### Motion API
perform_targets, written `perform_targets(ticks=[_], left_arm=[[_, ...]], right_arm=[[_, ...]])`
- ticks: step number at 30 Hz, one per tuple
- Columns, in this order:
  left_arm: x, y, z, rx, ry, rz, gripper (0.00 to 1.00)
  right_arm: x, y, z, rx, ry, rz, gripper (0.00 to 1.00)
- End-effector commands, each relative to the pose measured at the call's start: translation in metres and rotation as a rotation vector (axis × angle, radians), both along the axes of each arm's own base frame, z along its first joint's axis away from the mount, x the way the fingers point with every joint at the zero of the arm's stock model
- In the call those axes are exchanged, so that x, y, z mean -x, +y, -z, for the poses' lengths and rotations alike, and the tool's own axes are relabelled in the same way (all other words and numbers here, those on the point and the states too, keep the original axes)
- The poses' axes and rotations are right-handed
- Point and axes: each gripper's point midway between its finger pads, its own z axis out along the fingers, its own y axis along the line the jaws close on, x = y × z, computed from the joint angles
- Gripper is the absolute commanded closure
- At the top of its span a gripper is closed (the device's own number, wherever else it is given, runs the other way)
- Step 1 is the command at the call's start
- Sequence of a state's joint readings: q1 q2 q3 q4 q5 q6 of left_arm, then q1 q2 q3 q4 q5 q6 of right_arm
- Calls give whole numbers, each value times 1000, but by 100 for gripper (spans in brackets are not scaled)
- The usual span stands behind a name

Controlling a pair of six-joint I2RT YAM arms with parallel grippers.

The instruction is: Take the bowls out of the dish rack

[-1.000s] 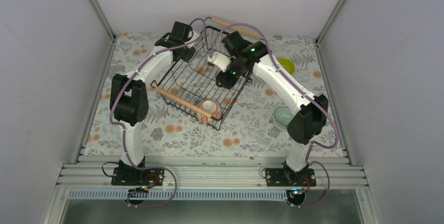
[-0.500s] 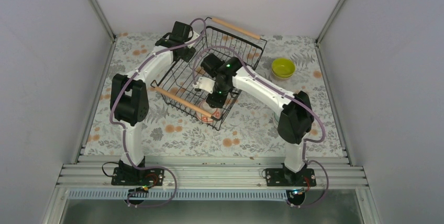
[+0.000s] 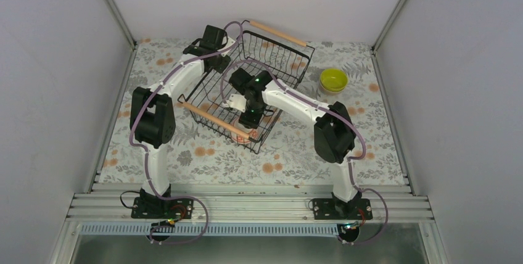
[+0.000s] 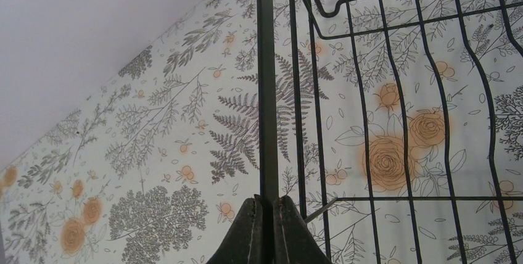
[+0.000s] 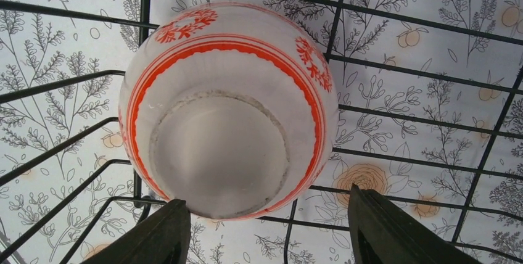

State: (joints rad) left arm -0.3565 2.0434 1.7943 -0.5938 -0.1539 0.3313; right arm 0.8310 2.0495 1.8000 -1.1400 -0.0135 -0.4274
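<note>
Change: the right gripper (image 3: 249, 118) has swung from the far half of the dish rack (image 3: 284, 59) down to its near corner, and its jaws have spread as it came. It now hangs right over the patterned bowl (image 3: 242, 134). The left gripper (image 4: 266, 206) has not moved and stays clenched on a rack wire at the far-left rim, bracing the rack.

Meaning: this looks like the approach to the next bowl. No grasp yet, and the bowl is still inside the rack, in the near corner by the wooden handle (image 3: 216, 121). The yellow-green bowl (image 3: 333, 79) already sits out on the surface (image 3: 203, 153), right of the rack.

Views: the top camera gives the layout, but the right arm covers part of the patterned bowl, and jaw width is unreadable there. The right wrist camera shows the bowl (image 5: 228, 103) whole, with red bands, leaning on the rack wires. The right gripper (image 5: 266, 201) has its jaws released and set wide to either side, with gaps on both sides and no contact. I cannot tell whether the mouth or the foot faces the camera. Only the left wrist camera shows the left pinch on the wire, with no bowl in sight.
</note>
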Motion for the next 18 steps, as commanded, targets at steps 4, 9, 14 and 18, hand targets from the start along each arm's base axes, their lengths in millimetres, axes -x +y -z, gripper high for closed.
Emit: perform_targets(ticks=[4,9,14,18], left_arm=[[25,0,63,-92,187,50,98],[25,0,65,-94,189,50,98],[25,0,64,-92,187,49,98],[25,0,63,-93,186,48,98]], right_arm=[[14,14,-3,-38,62,-73,38],[29,22,-14,-86,134,-116,37],[27,22,-1,-59,150,-116,37],[23,22,12,-39,147,-107,36]])
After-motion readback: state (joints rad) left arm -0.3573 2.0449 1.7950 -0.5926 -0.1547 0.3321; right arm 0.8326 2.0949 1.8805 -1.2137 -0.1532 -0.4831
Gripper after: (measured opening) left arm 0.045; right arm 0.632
